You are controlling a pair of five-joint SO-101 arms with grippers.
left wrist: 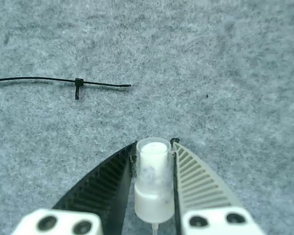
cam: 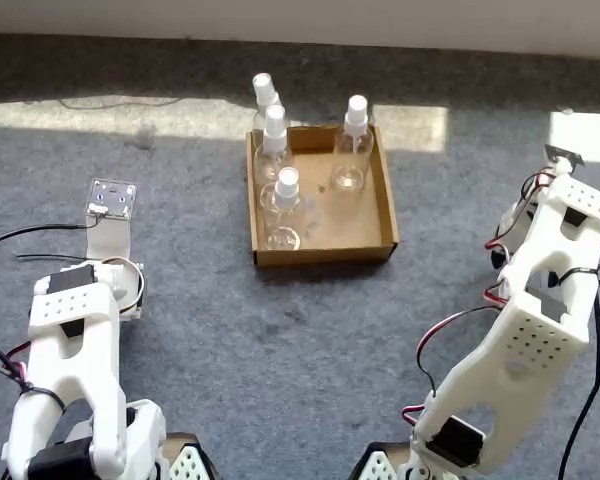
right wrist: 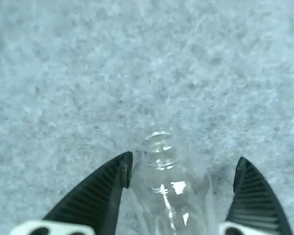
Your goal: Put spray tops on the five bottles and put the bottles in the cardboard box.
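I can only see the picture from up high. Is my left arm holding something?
Observer: Yes. The left pincer is shut on a top.
Operator: Which way is it pointing?
Observer: Its cap end points away from the wrist, and its thin tube points back toward it.
Operator: What about my other arm?
Observer: The right pincer is open around a clear bottle with an open neck and nothing screwed on it.
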